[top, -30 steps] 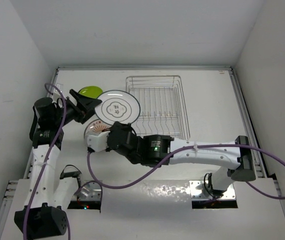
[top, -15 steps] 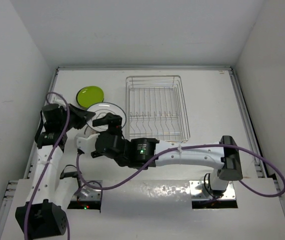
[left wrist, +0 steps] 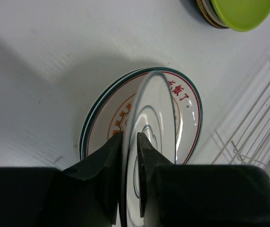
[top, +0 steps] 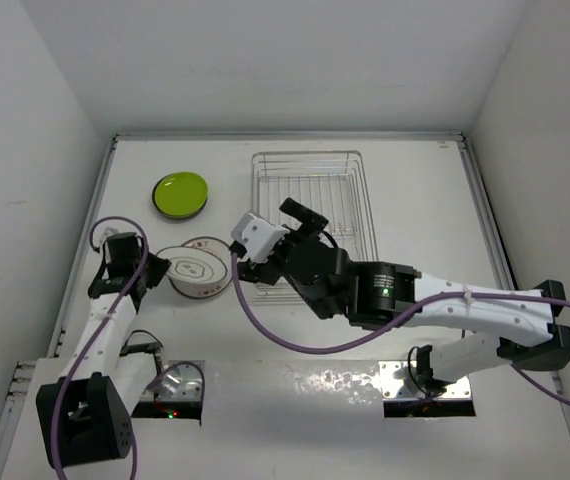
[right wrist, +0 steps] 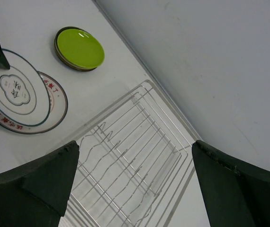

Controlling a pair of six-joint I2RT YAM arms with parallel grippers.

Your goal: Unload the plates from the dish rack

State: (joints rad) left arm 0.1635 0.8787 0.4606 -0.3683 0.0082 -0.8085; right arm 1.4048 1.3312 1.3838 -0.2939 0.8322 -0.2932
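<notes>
A white plate (left wrist: 156,123) with green rings leans low over a red-patterned plate (left wrist: 107,118) lying on the table. My left gripper (left wrist: 129,139) is shut on the white plate's near rim, and it shows in the top view (top: 143,270) left of that plate (top: 193,266). A lime green plate (top: 181,193) tops a small stack further back. The dish rack (top: 310,200) holds no plates. Above the rack's near-left corner hangs my right gripper (top: 305,222), open with nothing in it (right wrist: 135,146), looking down on the rack wires (right wrist: 125,156).
White walls close in the table on the left, back and right. A purple cable (top: 265,330) trails from the right arm across the table near the plates. The rack's upright prongs (right wrist: 106,130) stand under the right gripper.
The right gripper let go of the white plate and swung right over the rack. The left gripper closed on the plate's rim and brought it down over the red-patterned plate.
</notes>
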